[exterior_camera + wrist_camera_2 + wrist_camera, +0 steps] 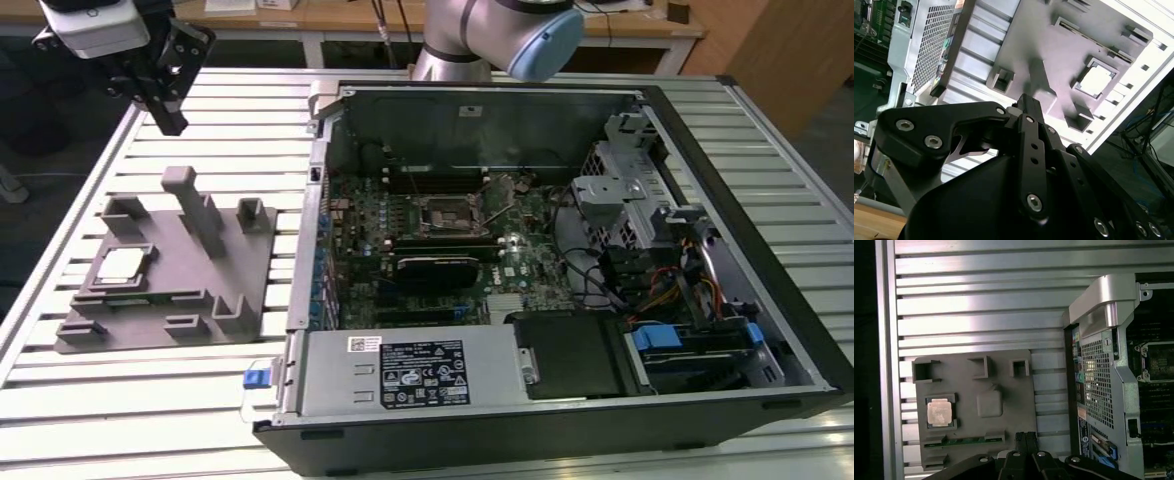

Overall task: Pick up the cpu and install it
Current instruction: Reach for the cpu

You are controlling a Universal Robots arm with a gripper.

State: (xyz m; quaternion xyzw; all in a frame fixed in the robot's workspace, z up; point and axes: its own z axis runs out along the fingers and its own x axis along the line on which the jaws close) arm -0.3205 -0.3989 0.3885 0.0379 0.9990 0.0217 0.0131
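The cpu [123, 264] is a small silver square lying flat in a pocket of the grey tray [187, 295], toward the exterior view's left. Both wrist views show the cpu [939, 412] [1096, 80] on the tray [1014, 410] [1039, 45]. My gripper [168, 118] hangs high over the table beyond the tray's far end, well clear of the cpu, shut with nothing held. Its fingertips [1026, 437] press together. The motherboard socket [443, 212] sits inside the open computer case [320, 110].
Upright posts [200, 210] rise from the tray. The open case, with its power supply [400, 375], drive bays [641, 210] and cables, fills the exterior view's right. The slatted metal table [240, 110] lies bare around the tray.
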